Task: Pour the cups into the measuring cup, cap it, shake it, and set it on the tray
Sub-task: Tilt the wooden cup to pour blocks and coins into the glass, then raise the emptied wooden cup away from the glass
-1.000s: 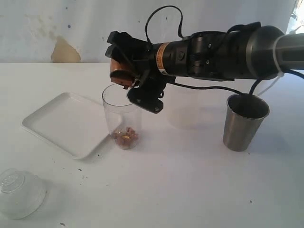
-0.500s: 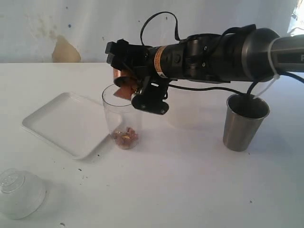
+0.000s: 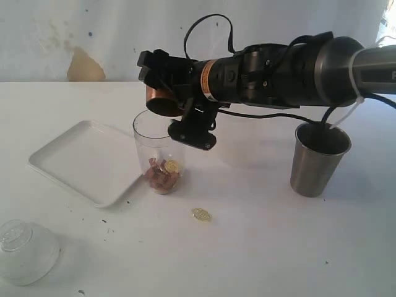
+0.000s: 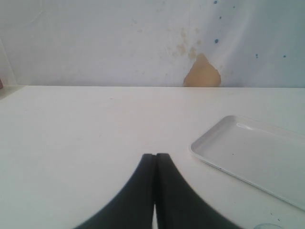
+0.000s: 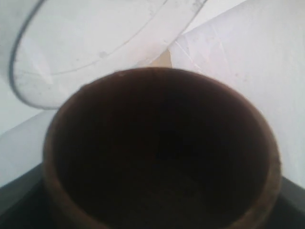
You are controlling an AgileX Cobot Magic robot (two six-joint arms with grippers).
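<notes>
Measuring cup (image 3: 158, 148) stands upright near the middle of the table (image 3: 266, 247), just beside the tray's (image 3: 80, 158) right corner. On its bottom lies a small heap of coins and brownish pieces (image 3: 162, 176). The right gripper (image 3: 162, 86) pinches the wooden cup (image 3: 162, 104) and holds it tipped on its side just above the rim of the measuring cup. One coin (image 3: 201, 214) lies on the bare table, outside the measuring cup, toward the front edge. The tumbler (image 3: 318, 159) stands upright toward the right edge, well apart from the gripper, on the side from which the right arm reaches in. The clear cap (image 3: 25, 250) sits at the front left corner. The left arm does not show in this view.

From the left wrist, the left gripper (image 4: 155, 179) has its fingers pressed together, with nothing between them. It hovers over bare table, and only the tray and the clear cap are near it.

From the right wrist, the wooden cup fills the picture. Its inside is dark and looks empty, and the rim of the measuring cup is just beyond it.

I judge that the first pour is finished. The tumbler comes next, and the right arm is the nearer one to it.
</notes>
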